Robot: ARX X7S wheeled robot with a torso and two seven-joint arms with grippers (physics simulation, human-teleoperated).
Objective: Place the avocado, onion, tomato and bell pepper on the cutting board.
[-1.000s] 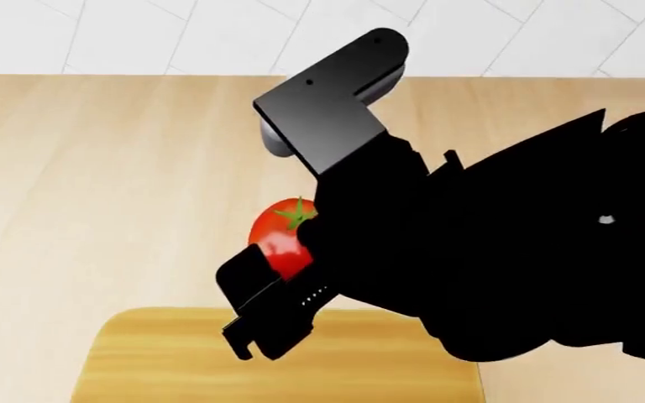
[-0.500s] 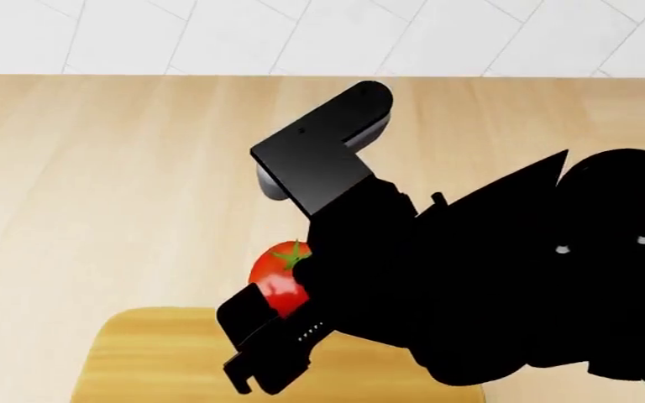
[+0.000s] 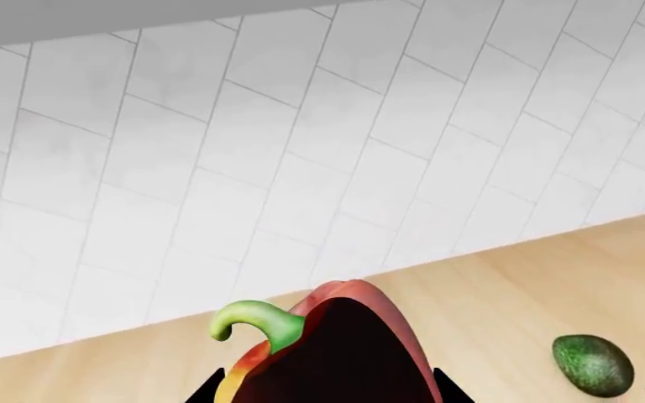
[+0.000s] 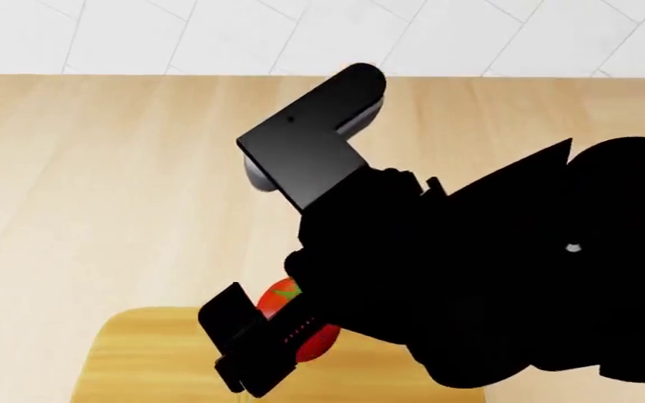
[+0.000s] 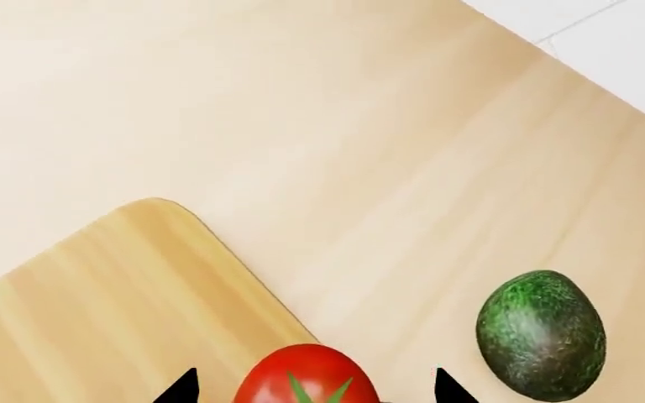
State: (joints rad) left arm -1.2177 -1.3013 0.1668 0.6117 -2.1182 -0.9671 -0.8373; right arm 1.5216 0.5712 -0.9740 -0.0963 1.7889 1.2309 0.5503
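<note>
Our right gripper (image 4: 266, 336) is open around the tomato (image 4: 300, 329), which rests on the cutting board (image 4: 144, 361) at its far edge; the left gripper's opening we cannot tell.

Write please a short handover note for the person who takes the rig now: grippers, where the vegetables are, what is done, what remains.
Right gripper: open around the tomato, which rests at the far edge of the cutting board.
Left gripper: the bell pepper sits between its fingers in the left wrist view; whether it is clamped cannot be told.
Avocado: on the countertop beside the board, not on it.
Onion: not seen in any view.
Done: the tomato lies on the board.
Left: place the pepper, avocado and onion.
</note>
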